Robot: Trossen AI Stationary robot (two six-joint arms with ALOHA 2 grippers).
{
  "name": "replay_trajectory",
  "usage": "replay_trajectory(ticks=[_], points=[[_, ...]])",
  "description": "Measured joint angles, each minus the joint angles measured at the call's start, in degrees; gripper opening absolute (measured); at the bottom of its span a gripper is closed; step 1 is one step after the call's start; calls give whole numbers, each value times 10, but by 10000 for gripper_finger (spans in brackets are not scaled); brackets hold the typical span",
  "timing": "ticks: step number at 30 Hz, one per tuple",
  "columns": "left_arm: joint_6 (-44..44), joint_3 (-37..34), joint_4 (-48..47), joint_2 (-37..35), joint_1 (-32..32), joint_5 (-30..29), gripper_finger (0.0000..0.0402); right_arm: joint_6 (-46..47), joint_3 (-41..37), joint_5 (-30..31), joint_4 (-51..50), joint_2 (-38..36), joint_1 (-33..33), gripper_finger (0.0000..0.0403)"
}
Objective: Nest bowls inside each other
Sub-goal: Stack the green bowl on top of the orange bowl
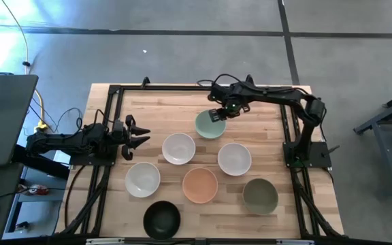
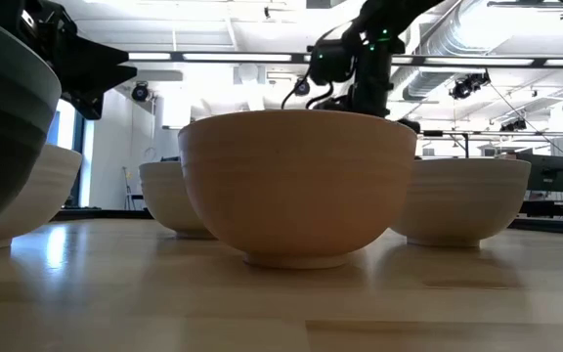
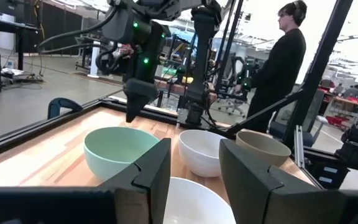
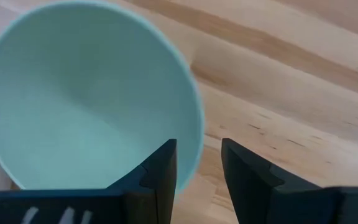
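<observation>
seven bowls on the wood table (image 1: 271, 102), none nested. mint bowl (image 1: 210, 124) sits farthest back, toward the right arm's side. in the middle row the white bowl (image 1: 179, 148) stands left of the second white bowl (image 1: 235, 158). next row, left to right: third white bowl (image 1: 143, 180), peach bowl (image 1: 200, 185), olive bowl (image 1: 260, 196). black bowl (image 1: 162, 219) at the front edge. all upright, close but apart.

right end effector (image 1: 218, 115) is over the back rim of the mint bowl, arm reaching in from its base on the right side of the table. in the right wrist view its fingers (image 4: 160, 171) are apart and straddle the mint rim, one over the inside of the bowl, the other over bare wood outside; cannot tell if they touch the rim. left wrist view shows that end effector pointing down, tip just above the mint bowl's far edge.

left end effector (image 1: 133, 133) waits at the left edge of the table, level with the middle row, fingers spread, holding nothing. its wrist view looks across the white bowl toward the mint, second white and olive bowls.

low view: peach bowl fills the centre, black bowl at the left edge, white bowls behind.

a person (image 3: 281, 62) in dark clothes stands beyond the table, side on.
</observation>
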Motion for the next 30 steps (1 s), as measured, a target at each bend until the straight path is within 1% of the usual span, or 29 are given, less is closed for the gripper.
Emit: replay_trajectory(ticks=[7,22,25,30], points=[[-14,0,-2,0,0,2,127,-5,0,-5,6,25,2,117],[-14,0,-8,0,0,2,127,-20,0,11,-2,62,-1,115],[-14,0,-11,0,0,1,127,-20,0,22,1,62,-1,95],[-14,0,-11,0,0,-3,127,-47,0,25,7,62,-1,16]])
